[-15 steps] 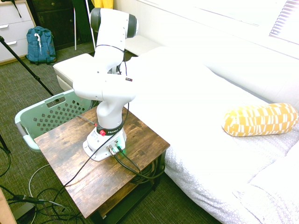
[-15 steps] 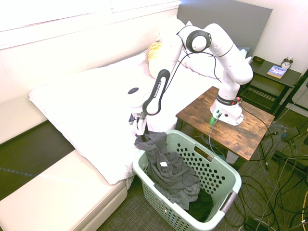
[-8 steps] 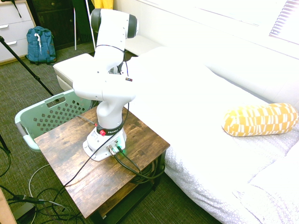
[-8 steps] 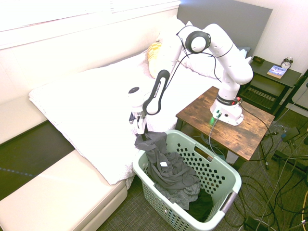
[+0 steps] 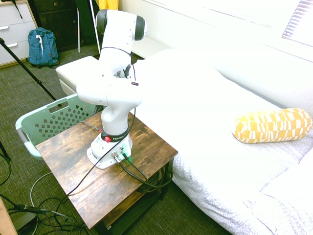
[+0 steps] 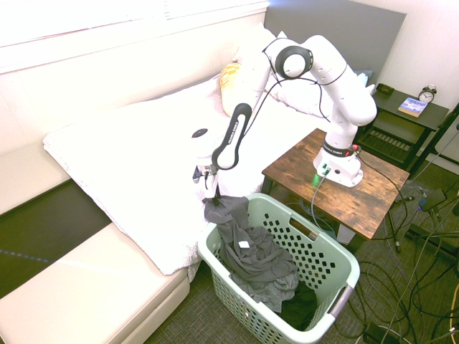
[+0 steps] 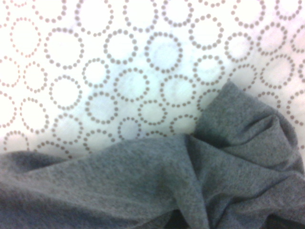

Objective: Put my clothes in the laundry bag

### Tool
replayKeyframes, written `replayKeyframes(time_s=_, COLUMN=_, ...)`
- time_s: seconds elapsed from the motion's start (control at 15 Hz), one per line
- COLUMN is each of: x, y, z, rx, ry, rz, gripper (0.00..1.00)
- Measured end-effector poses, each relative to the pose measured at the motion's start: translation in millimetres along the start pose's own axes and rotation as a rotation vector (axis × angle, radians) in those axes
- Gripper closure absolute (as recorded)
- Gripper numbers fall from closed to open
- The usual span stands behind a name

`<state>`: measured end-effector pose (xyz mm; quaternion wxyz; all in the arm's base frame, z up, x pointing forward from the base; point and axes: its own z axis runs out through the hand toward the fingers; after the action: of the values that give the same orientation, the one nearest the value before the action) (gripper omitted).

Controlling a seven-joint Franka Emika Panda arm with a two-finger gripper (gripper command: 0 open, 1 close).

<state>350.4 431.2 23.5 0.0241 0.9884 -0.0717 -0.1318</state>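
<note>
Arm (image 6: 337, 79) is seen bent over from its base on the wood table (image 6: 301, 158), with the gripper (image 6: 214, 195) pointed down at the near edge of the bed (image 6: 136, 158). The gripper is located at the upper end of the grey clothes (image 6: 254, 254). Grasp: whether the clothes are clenched or released cannot be told from the views.

Clothes: mostly contained in the green basket (image 6: 313, 251), heaped and creased, with one end draped over the rim on the bed side, up to the gripper. A small white tag (image 6: 244, 244) is noted on the fabric. A darker cloth (image 6: 300, 307) is seen beside the grey heap, inside the basket. In the wrist view, grey folds are shown against bedding printed with dotted rings.

Surroundings: the basket is placed on the carpet, beside the bed and the wood table. A yellow-and-white bolster (image 5: 273, 125) is laid on the bed, well apart from the clothes. A blue backpack (image 5: 42, 47) is stood on the floor near white drawers (image 5: 14, 32). A clock (image 6: 427, 93) and a book (image 6: 412, 107) are placed on the dark side table (image 6: 401, 123).
</note>
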Motion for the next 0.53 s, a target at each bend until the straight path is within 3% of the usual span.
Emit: replayKeyframes(time_s=0.53, x=-0.9, y=0.6, z=-7.5, rx=0.006, ry=0.007, rz=0.029, gripper=1.00)
